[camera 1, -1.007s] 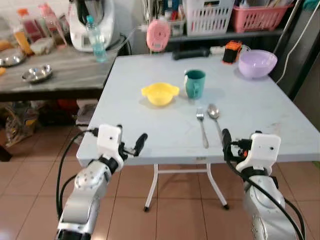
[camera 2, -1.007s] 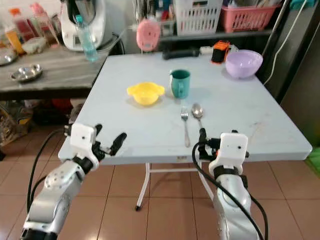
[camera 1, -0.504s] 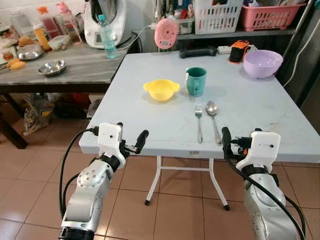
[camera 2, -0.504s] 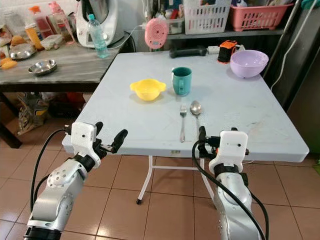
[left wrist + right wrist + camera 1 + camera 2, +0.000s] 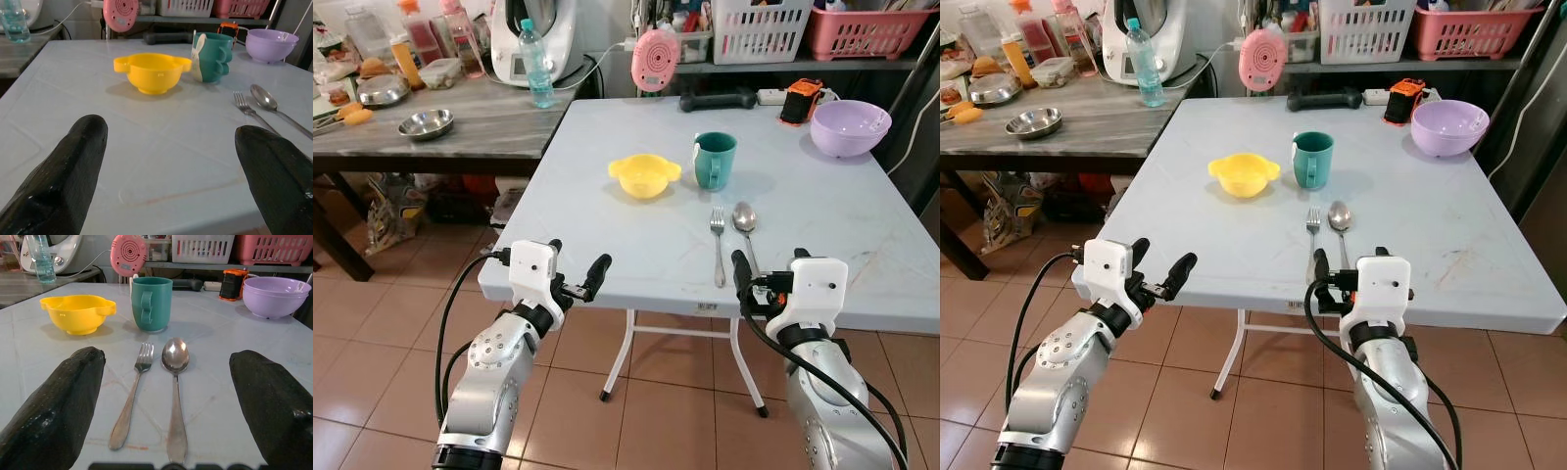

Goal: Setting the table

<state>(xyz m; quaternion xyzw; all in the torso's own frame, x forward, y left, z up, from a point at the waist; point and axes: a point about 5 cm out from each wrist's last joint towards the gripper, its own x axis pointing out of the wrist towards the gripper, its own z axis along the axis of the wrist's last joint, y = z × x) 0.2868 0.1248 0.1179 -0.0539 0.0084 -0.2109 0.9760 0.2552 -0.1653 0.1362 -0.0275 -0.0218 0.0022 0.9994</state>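
Both grippers, left gripper (image 5: 576, 276) and right gripper (image 5: 166, 396), spread wide, holding nothing. Fork (image 5: 131, 394) and spoon (image 5: 176, 396) lie touching-close near the surface (image 5: 607, 235) edge, so I might nudge the spoon off.

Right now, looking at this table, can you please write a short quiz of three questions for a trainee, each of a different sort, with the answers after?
1. True or false: the fork lies to the robot's left of the spoon.
2. Multiple choice: what stands right beside the yellow bowl? A) a purple bowl B) a green mug C) a water bottle
3. Fill the gap: both the left tool and the right tool have their fingers ____.

Key:
1. True; they lie side by side, close but apart.
2. B, the green mug. The purple bowl sits at the far right corner of the white table.
3. Open; neither holds anything.
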